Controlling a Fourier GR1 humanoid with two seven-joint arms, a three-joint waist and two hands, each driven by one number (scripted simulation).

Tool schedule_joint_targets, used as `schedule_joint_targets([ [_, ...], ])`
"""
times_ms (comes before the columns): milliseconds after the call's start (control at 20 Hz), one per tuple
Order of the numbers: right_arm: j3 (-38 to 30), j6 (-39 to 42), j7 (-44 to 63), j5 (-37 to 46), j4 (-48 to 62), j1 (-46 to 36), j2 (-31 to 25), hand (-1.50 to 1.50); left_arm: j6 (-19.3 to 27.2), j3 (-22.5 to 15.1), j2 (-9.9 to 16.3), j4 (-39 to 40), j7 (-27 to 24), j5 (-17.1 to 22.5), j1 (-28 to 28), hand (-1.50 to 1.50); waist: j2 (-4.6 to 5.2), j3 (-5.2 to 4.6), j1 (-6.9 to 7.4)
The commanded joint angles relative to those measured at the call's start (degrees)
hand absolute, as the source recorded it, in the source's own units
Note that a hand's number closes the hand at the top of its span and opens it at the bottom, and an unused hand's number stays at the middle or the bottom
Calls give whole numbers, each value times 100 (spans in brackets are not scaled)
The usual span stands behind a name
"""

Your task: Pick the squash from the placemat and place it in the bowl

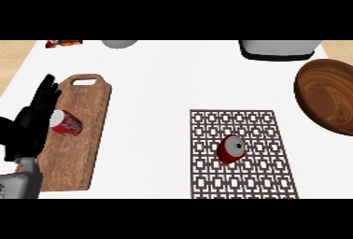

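Starting at the left edge of the white counter (pixel 158 84), the left hand (pixel 31 123) shows with its fingers straight and close together, pointing up and holding nothing. It overlaps the left edge of the wooden cutting board (pixel 76 135). The right hand is not seen in this view.

The cutting board is the landmark for the places here. It is a long board with a handle hole at its far end. A red can (pixel 67 123) stands upright on the board, near the board's left edge and just beside the left hand; whether they touch, I cannot tell.

Beyond the far end of the board, at the counter's far edge, there is a small red and dark packet (pixel 63 44), and to the right of it a grey rounded thing (pixel 120 44), both cut by the frame.

To the right of the board, well apart from it, lies the placemat (pixel 241 182), dark brown with an open lattice pattern. On the placemat rests a red rounded object with a pale round end (pixel 231 149); it looks more like a can than a squash. No hand touches it.

Farther right and farther away from the board, a white and black appliance (pixel 279 49) stands at the counter's far edge. The wooden bowl (pixel 331 95) sits at the right edge, beyond the placemat's far right corner, with nothing visible inside.
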Motion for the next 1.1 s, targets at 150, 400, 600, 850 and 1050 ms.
schedule_joint_targets([
  [150, 583, -415, -844, 696, 2273, -1351, 246, 150, -144, 172, 92, 251, -92, 41, -245, 0, 32, 3, 96],
  [400, 729, -911, -1609, 1208, 3903, -2134, 386, 150, -85, 16, -56, 119, 302, -25, -414, 0, 38, 7, 109],
  [600, 774, -1273, -2002, 1544, 5122, -2868, 431, 150, -224, 57, -48, 165, 32, 42, -301, 0, 73, 12, 214],
  [850, 1344, -1242, -987, 2407, 5732, -2988, 301, 150, -4, -97, -223, 281, -107, -212, -336, 0, 107, 10, 275],
  [1050, 1430, -1170, -1873, 2591, 6509, -3116, 190, -150, -183, 54, -49, 261, 10, -28, -586, 0, 143, 25, 324],
])
